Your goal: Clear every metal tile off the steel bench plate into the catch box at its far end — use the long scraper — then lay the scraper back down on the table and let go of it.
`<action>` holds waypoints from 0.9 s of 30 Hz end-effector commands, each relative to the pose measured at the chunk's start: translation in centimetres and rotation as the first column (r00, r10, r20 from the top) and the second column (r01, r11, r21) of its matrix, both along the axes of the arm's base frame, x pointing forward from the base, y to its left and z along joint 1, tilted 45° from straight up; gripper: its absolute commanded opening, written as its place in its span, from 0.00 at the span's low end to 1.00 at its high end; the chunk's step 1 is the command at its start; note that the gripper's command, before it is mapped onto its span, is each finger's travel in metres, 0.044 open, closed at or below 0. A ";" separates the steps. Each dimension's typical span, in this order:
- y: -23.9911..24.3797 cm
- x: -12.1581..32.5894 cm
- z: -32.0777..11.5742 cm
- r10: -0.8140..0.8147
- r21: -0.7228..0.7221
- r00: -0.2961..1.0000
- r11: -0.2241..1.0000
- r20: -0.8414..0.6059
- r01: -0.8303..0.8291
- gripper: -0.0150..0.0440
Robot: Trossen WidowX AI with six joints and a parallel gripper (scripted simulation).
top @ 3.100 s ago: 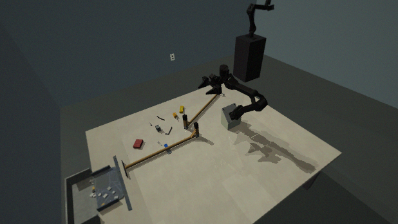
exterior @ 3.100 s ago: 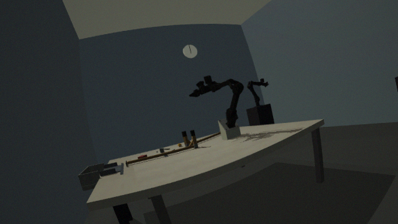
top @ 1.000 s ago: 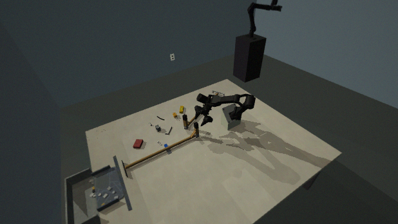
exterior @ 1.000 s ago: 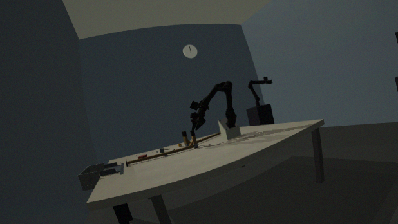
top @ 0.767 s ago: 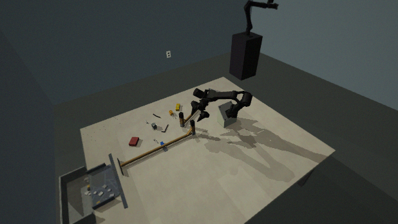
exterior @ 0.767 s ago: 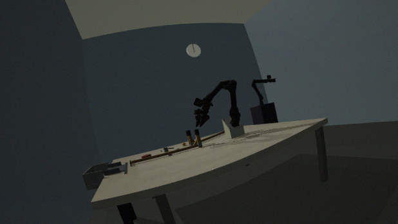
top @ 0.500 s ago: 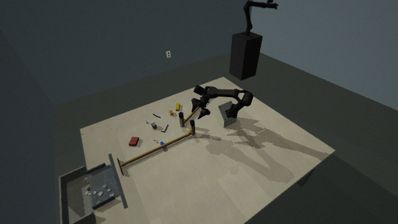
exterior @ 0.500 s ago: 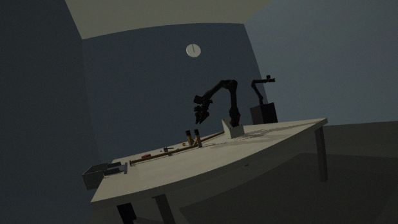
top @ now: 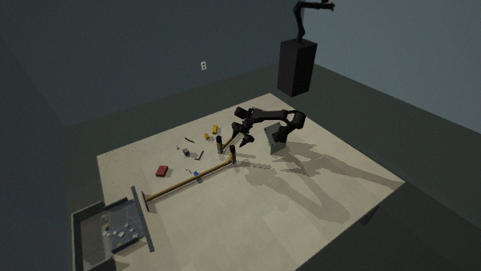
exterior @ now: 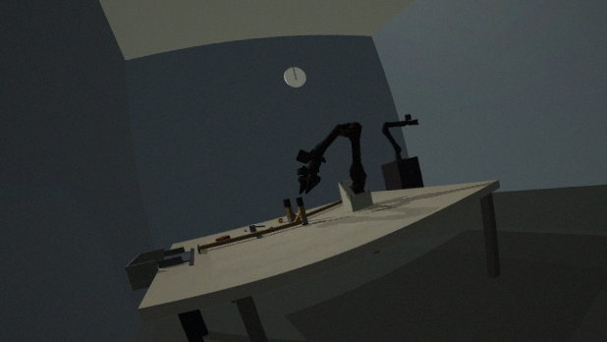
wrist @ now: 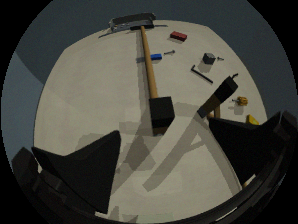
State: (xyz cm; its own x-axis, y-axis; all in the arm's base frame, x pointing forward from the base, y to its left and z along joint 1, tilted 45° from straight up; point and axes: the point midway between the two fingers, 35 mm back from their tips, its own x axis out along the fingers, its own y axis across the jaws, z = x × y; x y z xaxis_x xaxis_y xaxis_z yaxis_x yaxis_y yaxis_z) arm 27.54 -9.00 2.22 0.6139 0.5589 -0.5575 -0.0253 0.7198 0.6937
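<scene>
My gripper [top: 237,141] [exterior: 303,191] [wrist: 168,128] is open and empty, above and a little behind two upright handles. The long scraper [top: 187,182] [exterior: 246,238] [wrist: 148,60] lies on the table, its black-topped handle upright at the near end and its blade short of the plate. A second wooden-shafted tool [top: 219,145] [exterior: 288,209] [wrist: 220,96] has its upright handle beside it. The steel plate [top: 133,213] bears several pale tiles [top: 121,234] and a few orange bits. The catch box [top: 76,237] [exterior: 142,267] is at its far end; its contents are unclear.
A red block [top: 162,170] [wrist: 178,36], a blue block [top: 196,173] [wrist: 156,57], a grey block [top: 186,152] [wrist: 209,58], a hex key [top: 199,155] [wrist: 202,74] and a yellow block [top: 215,129] lie on the scraper's side nearer the second tool.
</scene>
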 end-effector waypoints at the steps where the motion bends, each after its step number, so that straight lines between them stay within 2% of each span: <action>1: 0.7 -0.1 -0.6 -0.002 0.005 1.000 1.000 -0.003 0.002 1.00; 27: 2.5 2.4 -3.0 0.001 -0.002 1.000 1.000 -0.010 -0.001 1.00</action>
